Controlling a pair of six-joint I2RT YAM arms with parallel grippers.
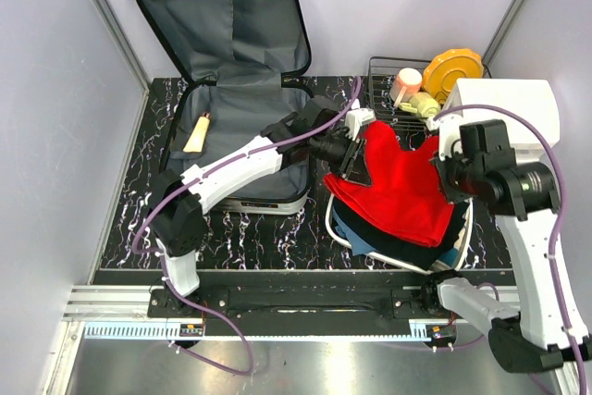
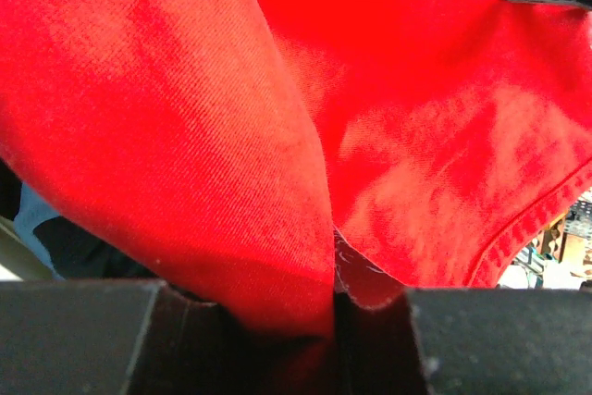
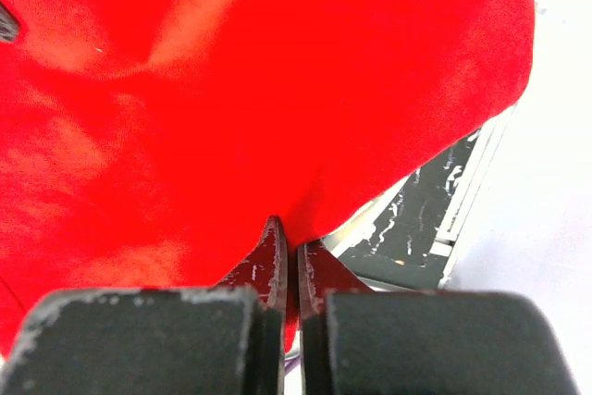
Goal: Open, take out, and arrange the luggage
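Note:
The luggage (image 1: 236,131) lies open at the back left of the table, its dark grey lined lid (image 1: 222,16) propped against the wall. A red garment (image 1: 398,182) is stretched between both grippers above a white basin (image 1: 331,219). My left gripper (image 1: 354,156) is shut on the garment's left edge. In the left wrist view a fold of the red cloth (image 2: 231,117) is pinched in the left gripper (image 2: 335,307). My right gripper (image 1: 442,159) is shut on the right edge. The right wrist view shows the red cloth (image 3: 231,90) caught between the right gripper's (image 3: 288,252) tips.
A yellow tube (image 1: 197,133) lies inside the suitcase base. Dark blue clothes (image 1: 388,242) fill the basin under the red garment. A wire basket (image 1: 384,90) with small items and an orange plate (image 1: 451,69) stands at the back. A white box (image 1: 504,104) is at the right.

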